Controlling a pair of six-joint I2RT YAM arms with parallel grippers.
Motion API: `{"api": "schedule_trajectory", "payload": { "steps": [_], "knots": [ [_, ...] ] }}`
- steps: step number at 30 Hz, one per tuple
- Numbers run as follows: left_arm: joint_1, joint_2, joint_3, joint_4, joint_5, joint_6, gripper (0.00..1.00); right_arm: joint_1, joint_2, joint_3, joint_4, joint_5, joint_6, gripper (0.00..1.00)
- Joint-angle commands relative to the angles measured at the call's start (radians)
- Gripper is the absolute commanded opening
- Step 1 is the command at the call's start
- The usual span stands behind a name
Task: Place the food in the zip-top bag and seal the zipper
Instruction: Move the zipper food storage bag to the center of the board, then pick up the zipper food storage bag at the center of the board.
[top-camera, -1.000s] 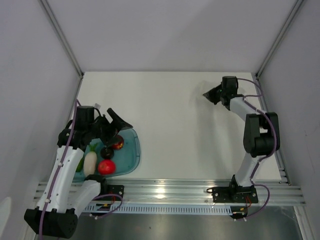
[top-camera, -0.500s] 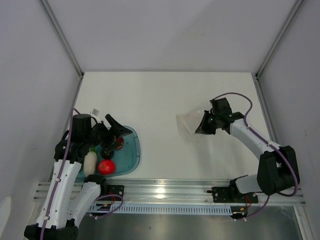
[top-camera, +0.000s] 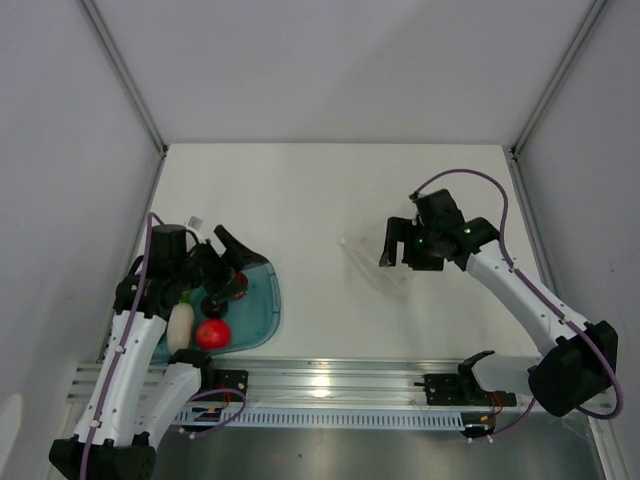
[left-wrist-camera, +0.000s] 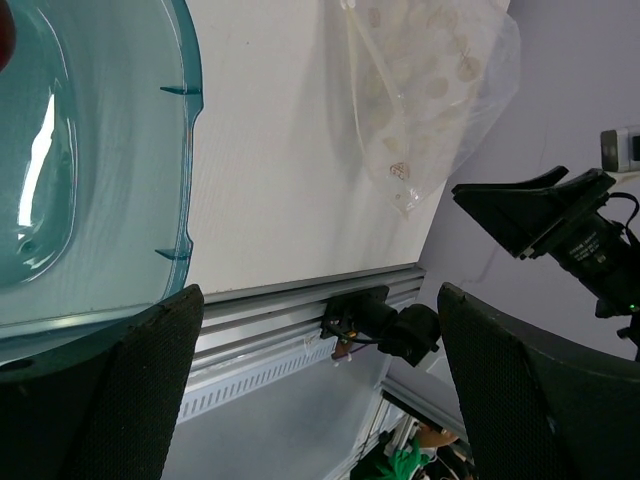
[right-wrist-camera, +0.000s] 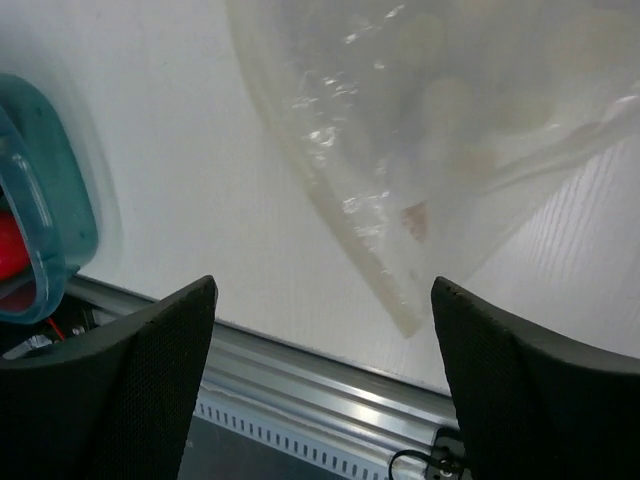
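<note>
The food lies in a teal tray (top-camera: 262, 318) at the near left: a white oblong piece (top-camera: 180, 325), a red round fruit (top-camera: 212, 333), a dark maroon piece (top-camera: 215, 301) and a small red piece (top-camera: 238, 289). My left gripper (top-camera: 238, 270) hovers open over the tray's far side, holding nothing (left-wrist-camera: 320, 390). The clear zip-top bag (top-camera: 372, 265) is falling toward the table at the middle right (left-wrist-camera: 430, 90). My right gripper (top-camera: 398, 258) stands open just above it, jaws wide and empty (right-wrist-camera: 325, 380). The bag (right-wrist-camera: 430, 130) shows a thicker zipper strip (right-wrist-camera: 350, 245) along one edge.
The aluminium rail (top-camera: 330, 382) with both arm bases runs along the near edge. Grey walls close in on the left, right and back. The tray's rim (right-wrist-camera: 40, 210) and some red food (right-wrist-camera: 8, 248) show at the left of the right wrist view.
My right arm swung from the back right toward the middle carrying the bag, then opened its jaws. The bag is now falling toward the table. The left arm barely moved.
</note>
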Motion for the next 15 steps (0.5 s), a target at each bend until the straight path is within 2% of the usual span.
{"api": "schedule_trajectory", "payload": {
  "steps": [1,3,7,12,15],
  "knots": [
    [-0.001,-0.017,0.016,0.009,0.006,0.016,0.99,0.108,-0.007,0.069,-0.054,0.103,-0.049,0.91],
    [-0.001,-0.026,0.011,0.002,0.007,0.023,1.00,0.200,0.022,0.083,-0.053,0.146,-0.076,0.98],
    [-0.001,-0.029,0.026,-0.037,-0.005,0.052,0.99,0.345,0.107,0.139,-0.054,0.329,-0.166,1.00],
    [-0.001,-0.028,0.032,-0.061,0.006,0.062,0.99,0.385,0.274,0.250,-0.094,0.599,-0.250,0.99],
    [-0.001,-0.026,0.029,-0.064,0.015,0.062,1.00,0.388,0.358,0.280,-0.123,0.702,-0.289,0.90]
  ]
}}
